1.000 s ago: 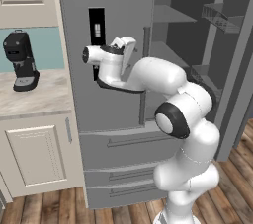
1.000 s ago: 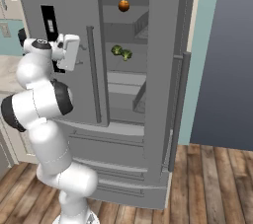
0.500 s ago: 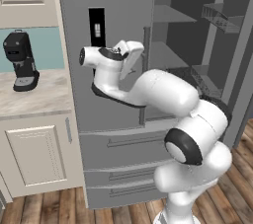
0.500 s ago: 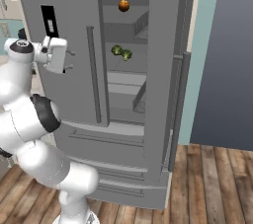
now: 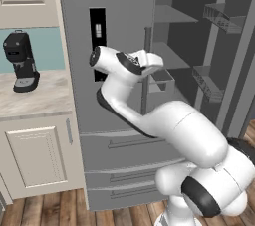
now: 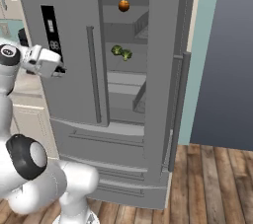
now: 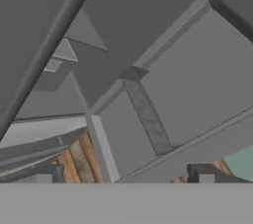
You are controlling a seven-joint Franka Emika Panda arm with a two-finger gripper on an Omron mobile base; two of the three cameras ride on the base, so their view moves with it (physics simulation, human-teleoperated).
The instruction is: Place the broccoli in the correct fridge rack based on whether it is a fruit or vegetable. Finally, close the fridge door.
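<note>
The fridge (image 6: 74, 45) takes up most of both base views, its left door closed and carrying a dark dispenser panel (image 6: 51, 33) in the upper left of the right base view, its right door (image 6: 165, 60) swung open at the centre right. Through the gap the interior shows. The white arm (image 5: 164, 125) rises from the lower right of the left base view and bends up toward the middle of the frame, just in front of the closed door's vertical handle (image 5: 146, 70). The fridge rack (image 6: 126, 60) crosses the upper centre of the right base view, and the broccoli (image 6: 121, 53) lies on it, apart from the arm. One shelf higher, near the top centre, sits a small round orange fruit (image 6: 123, 5). A black coffee machine (image 5: 21, 60) stands on the counter (image 5: 30, 98) at the left of the left base view. The tool (image 7: 123, 173) has its two finger tips spread wide at the bottom of the hand view, released, with nothing between them.
</note>
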